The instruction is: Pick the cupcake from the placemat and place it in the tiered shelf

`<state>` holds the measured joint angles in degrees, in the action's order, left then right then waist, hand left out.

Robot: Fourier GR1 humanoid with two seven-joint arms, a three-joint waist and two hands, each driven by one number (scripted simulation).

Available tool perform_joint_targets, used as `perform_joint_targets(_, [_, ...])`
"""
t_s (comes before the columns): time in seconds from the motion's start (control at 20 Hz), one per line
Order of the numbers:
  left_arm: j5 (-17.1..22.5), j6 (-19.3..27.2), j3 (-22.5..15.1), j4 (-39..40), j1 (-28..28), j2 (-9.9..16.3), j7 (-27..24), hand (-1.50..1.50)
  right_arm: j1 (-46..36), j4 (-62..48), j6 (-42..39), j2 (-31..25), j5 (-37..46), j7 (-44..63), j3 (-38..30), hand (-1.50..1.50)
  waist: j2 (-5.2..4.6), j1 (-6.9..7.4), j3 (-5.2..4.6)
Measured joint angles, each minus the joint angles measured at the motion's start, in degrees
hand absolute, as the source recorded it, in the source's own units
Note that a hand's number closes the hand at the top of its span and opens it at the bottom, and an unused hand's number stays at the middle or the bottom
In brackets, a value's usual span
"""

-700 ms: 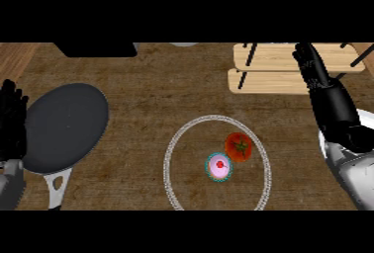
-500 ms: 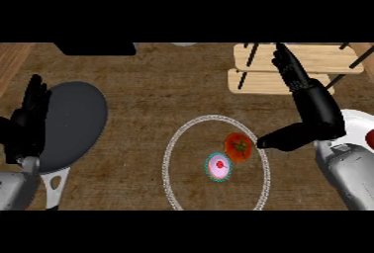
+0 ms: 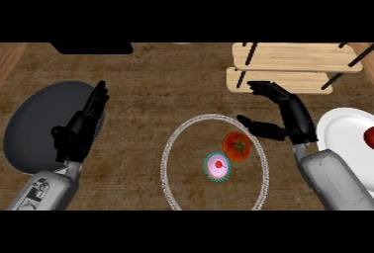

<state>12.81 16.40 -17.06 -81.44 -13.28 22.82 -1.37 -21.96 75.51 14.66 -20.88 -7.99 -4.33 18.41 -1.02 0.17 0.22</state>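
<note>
- The counter point(image 3: 146, 99) was lit evenly and rather dimly, with no clear light source to be made out.
- Only faint, soft shadows were seen under the tiered shelf point(image 3: 292, 64).
- The white plate point(image 3: 343, 133) was rendered brightest, without glare.
- The black hands were shown with little surface detail against the dark wood.
- No edge distortion was noticed.

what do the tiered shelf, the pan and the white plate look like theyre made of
Tiered shelf: apparently light wood, matte, pale tan boards with faint grain, on thin dark posts, possibly metal.
Pan: dark grey, dull finish, likely coated metal or cast iron; no gloss to settle it.
White plate: smooth, plain white, looks like glazed ceramic, though plastic is possible.
</note>
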Motion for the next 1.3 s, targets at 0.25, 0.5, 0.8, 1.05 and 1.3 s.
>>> perform_joint_targets(0.25, [-1.51, -1.06, -1.74, 1.39, -0.24, -2.16, -0.17, 0.00, 1.75, -7.74, -1.06, 4.80, -3.94, -12.44, -5.67, -1.50, 0.49, 0.11, -0.08])
perform_joint_targets(0.5, [-2.45, -1.88, -1.81, 1.89, 0.19, -3.20, -0.29, 0.00, 1.08, -7.90, -12.45, 1.74, -6.93, -13.10, -5.89, -1.50, 0.85, 0.00, -0.17])
perform_joint_targets(0.8, [-3.02, -2.27, -1.13, 1.25, 0.88, -3.29, 0.29, 0.00, -0.42, 0.92, -19.75, -5.42, -3.86, -3.94, -1.64, -1.50, 1.22, -0.40, -0.26])
perform_joint_targets(1.05, [-3.97, -2.32, -1.07, 1.46, 1.43, -4.31, 0.02, 0.00, -3.89, 9.93, -22.70, -9.25, -1.98, 8.69, 0.63, -1.50, 1.30, -0.48, -0.30])
perform_joint_targets(1.3, [-4.19, -2.72, -0.85, 0.87, 2.16, -4.36, -0.03, 0.00, -7.40, 16.84, -28.34, -13.75, 1.54, 19.44, 5.72, -1.50, 1.39, -0.33, -0.34])
